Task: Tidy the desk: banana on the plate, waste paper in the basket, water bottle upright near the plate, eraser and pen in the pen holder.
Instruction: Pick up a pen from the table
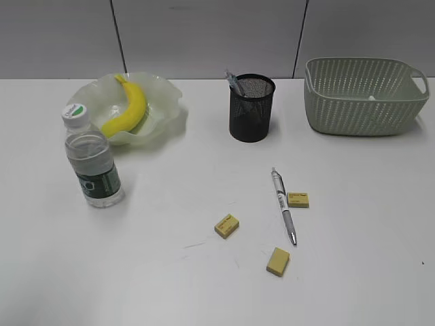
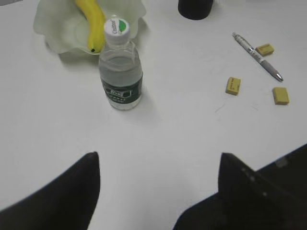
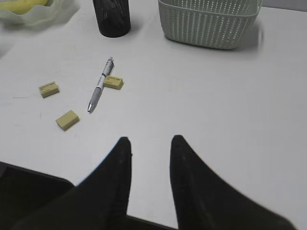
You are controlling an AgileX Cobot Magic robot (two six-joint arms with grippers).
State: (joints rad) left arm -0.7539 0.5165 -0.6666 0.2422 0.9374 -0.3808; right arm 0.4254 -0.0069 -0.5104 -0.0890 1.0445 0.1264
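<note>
The banana (image 1: 129,105) lies in the pale green ruffled plate (image 1: 173,102) at the back left. The water bottle (image 1: 92,159) stands upright in front of the plate; it also shows in the left wrist view (image 2: 121,72). The black mesh pen holder (image 1: 251,109) holds one pen. A silver pen (image 1: 283,206) and three yellow erasers (image 1: 227,225) (image 1: 298,200) (image 1: 277,261) lie on the desk (image 1: 367,224). The basket (image 1: 363,95) stands at the back right; a bit of white shows inside. My left gripper (image 2: 158,160) is open and empty. My right gripper (image 3: 150,143) is open and empty. Neither shows in the exterior view.
A grey panelled wall runs behind the desk. In the right wrist view the pen (image 3: 100,88) and erasers (image 3: 67,120) lie ahead to the left, the basket (image 3: 208,24) ahead.
</note>
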